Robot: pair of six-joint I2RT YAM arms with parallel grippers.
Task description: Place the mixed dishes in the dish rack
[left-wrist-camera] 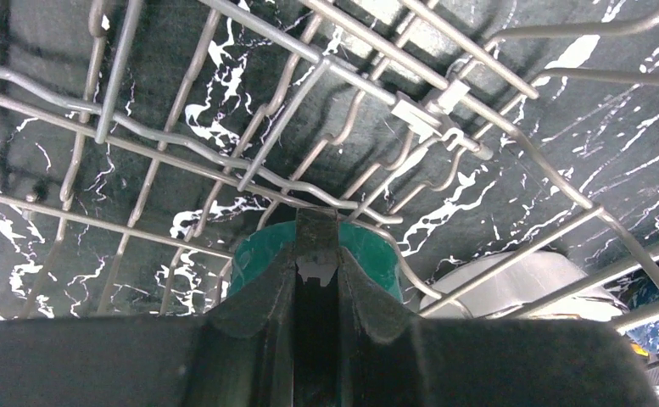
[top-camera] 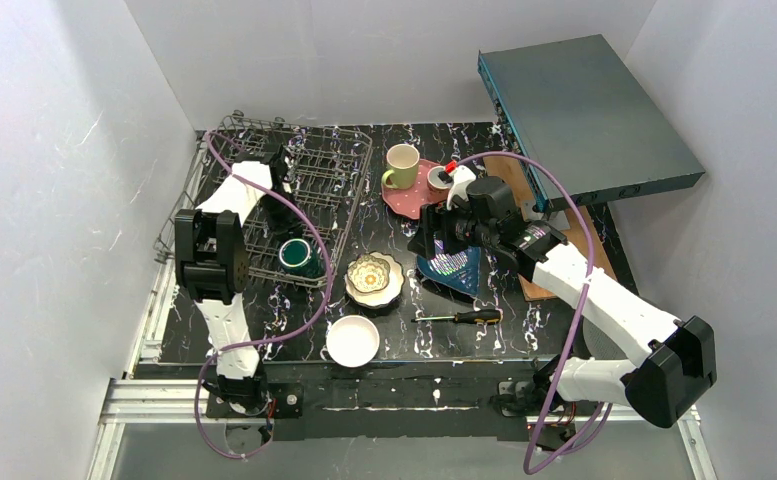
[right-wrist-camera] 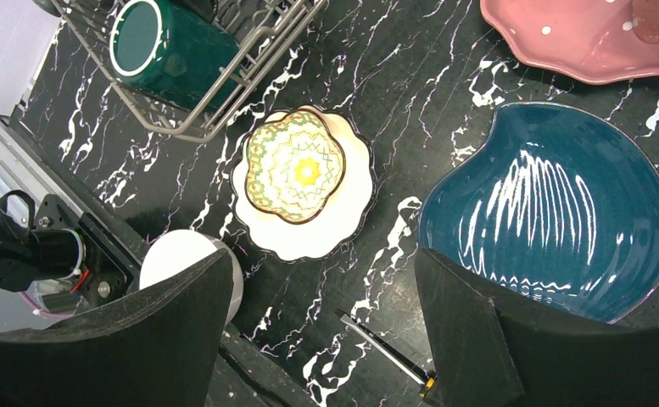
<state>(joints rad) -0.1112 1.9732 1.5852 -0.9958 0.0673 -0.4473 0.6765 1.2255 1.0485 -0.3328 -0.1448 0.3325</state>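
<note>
The dish rack (top-camera: pixel 309 170) stands at the back left, and the green-inside cup (top-camera: pixel 297 256) lies on its side in its near corner (right-wrist-camera: pixel 164 47). My left gripper (top-camera: pixel 282 172) hangs over the rack, shut on something thin, with the cup (left-wrist-camera: pixel 376 254) just beyond its tips. My right gripper (top-camera: pixel 434 245) hovers open (right-wrist-camera: pixel 321 280) between the floral cream bowl (right-wrist-camera: pixel 300 182) and the blue leaf-shaped plate (right-wrist-camera: pixel 555 212). The white bowl (top-camera: pixel 352 340) sits near the front edge. On the pink dotted plate (top-camera: pixel 409 198) stand the yellow-green mug (top-camera: pixel 401 165) and the small salmon cup (top-camera: pixel 439 180).
A black-and-yellow-handled screwdriver (top-camera: pixel 461 317) lies in front of the blue plate. A flat teal-grey box (top-camera: pixel 589 115) leans at the back right over a wooden board (top-camera: pixel 524 195). White walls enclose the table on the left, back and right.
</note>
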